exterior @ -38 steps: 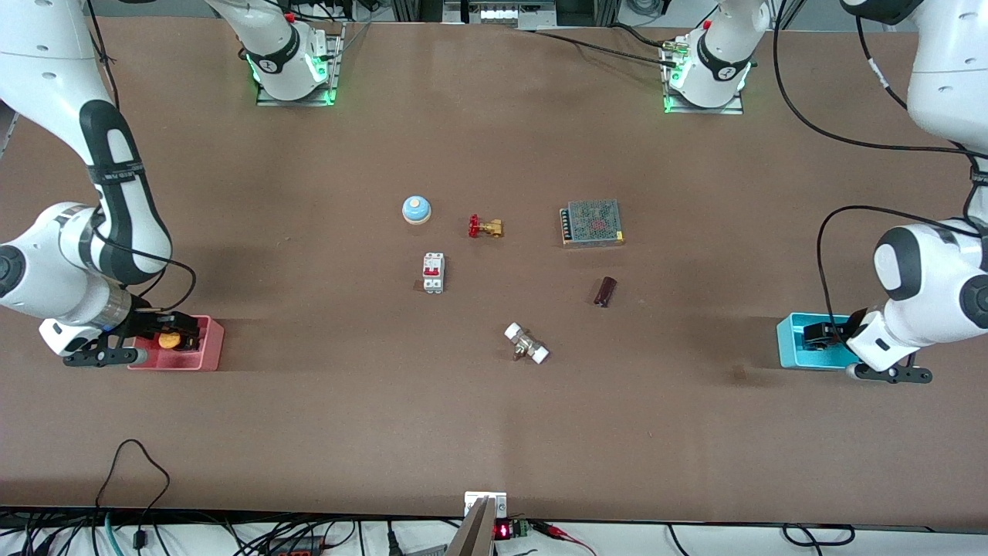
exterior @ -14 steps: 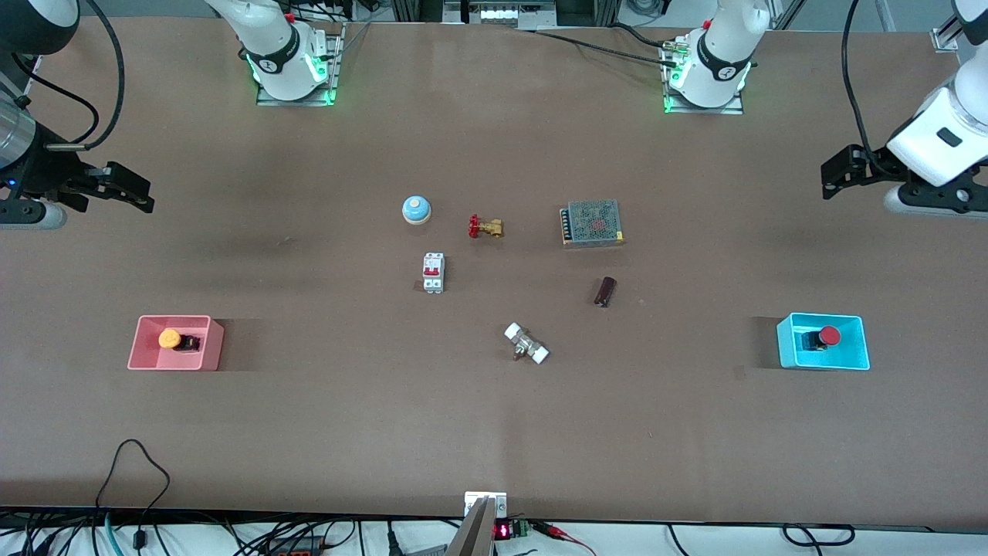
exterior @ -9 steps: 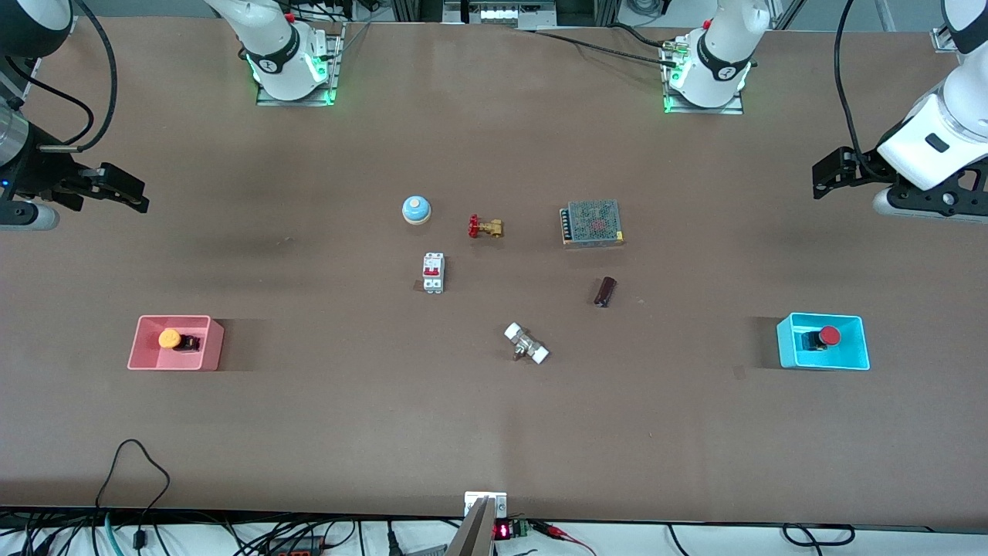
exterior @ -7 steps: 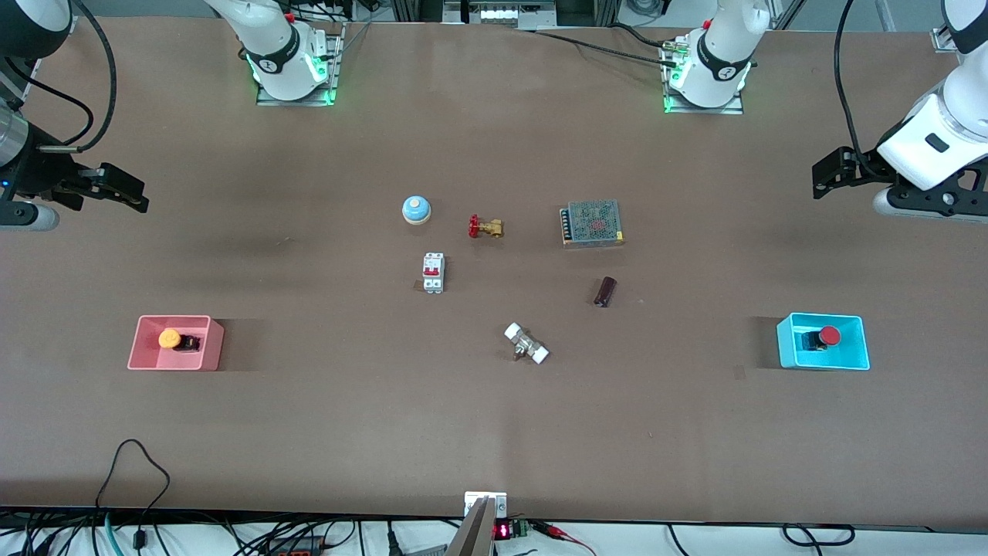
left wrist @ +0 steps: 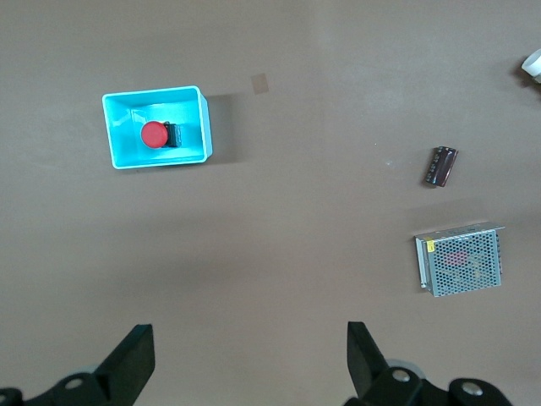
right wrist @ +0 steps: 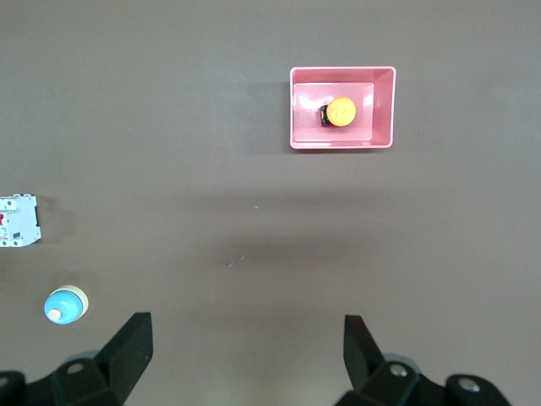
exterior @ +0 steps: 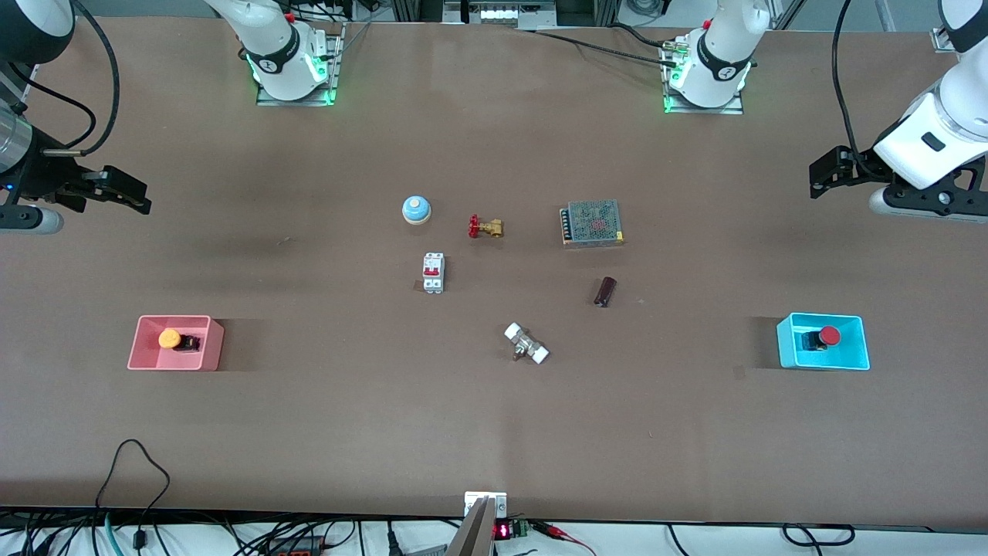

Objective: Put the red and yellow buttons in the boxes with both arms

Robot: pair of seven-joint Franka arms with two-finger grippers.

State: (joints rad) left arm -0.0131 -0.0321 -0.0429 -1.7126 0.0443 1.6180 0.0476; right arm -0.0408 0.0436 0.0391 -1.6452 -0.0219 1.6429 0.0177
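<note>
now both buttons lie in their bins: the yellow button [exterior: 170, 338] rests on its side in the pink box [exterior: 211, 349] toward the right arm's end of the table, and the red button [exterior: 828, 335] lies in the cyan box [exterior: 787, 347] toward the left arm's end. the right gripper [exterior: 123, 191] hangs empty over bare table by its own edge, fingers spread apart; the left gripper [exterior: 827, 171] hangs likewise over bare table at its end, fingers also spread and holding nothing. judging from this, the placing looks done and the step in hand is pulling clear; doing it well means keeping both grippers high and away from the bins so nothing gets nudged. open room is plentiful at both ends. the clutter sits in the middle: a blue bell [exterior: 416, 208], a brass valve [exterior: 485, 227], a mesh-topped unit [exterior: 593, 222], a white breaker [exterior: 433, 272], a dark cylinder [exterior: 605, 291] and a white-ended fitting [exterior: 526, 344], all well apart from either box.
</note>
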